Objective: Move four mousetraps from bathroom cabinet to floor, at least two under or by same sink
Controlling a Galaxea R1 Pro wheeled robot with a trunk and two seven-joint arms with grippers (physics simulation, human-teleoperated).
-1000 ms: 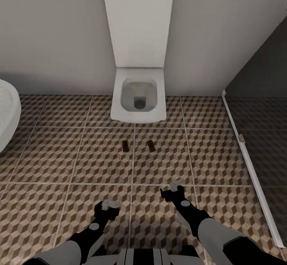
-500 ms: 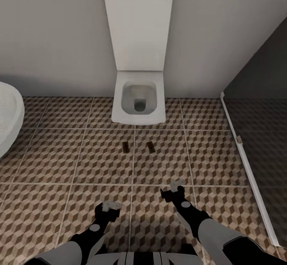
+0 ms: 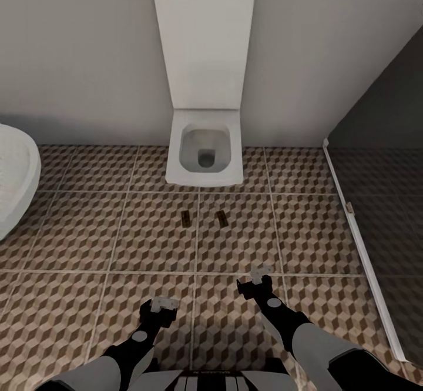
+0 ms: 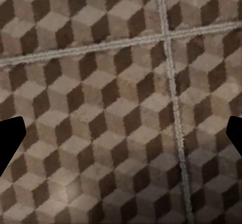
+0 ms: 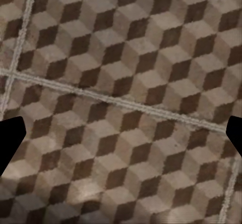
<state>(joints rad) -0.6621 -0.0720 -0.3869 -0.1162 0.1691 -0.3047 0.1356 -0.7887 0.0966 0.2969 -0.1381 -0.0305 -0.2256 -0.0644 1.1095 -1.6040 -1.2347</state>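
Slightly, the head view has backed away, so the toilet (image 3: 204, 150) sits lower. Two mousetraps (image 3: 185, 218) (image 3: 221, 217) lie on the bathroom floor (image 3: 76, 232) before it; two remain to place. Left gripper (image 3: 162, 304) and right gripper (image 3: 258, 276) have fingers spread, empty.

A white wall-hung toilet (image 3: 204, 154) is standing against the pale grey wall (image 3: 82, 50), its lid (image 3: 204, 44) raised upright. Tiles in a brown, beige and white cube pattern are covering the floor (image 3: 76, 232). A dark glass partition (image 3: 382, 214) is running along one side, and a white rounded fixture (image 3: 14, 173) is showing at the other edge.
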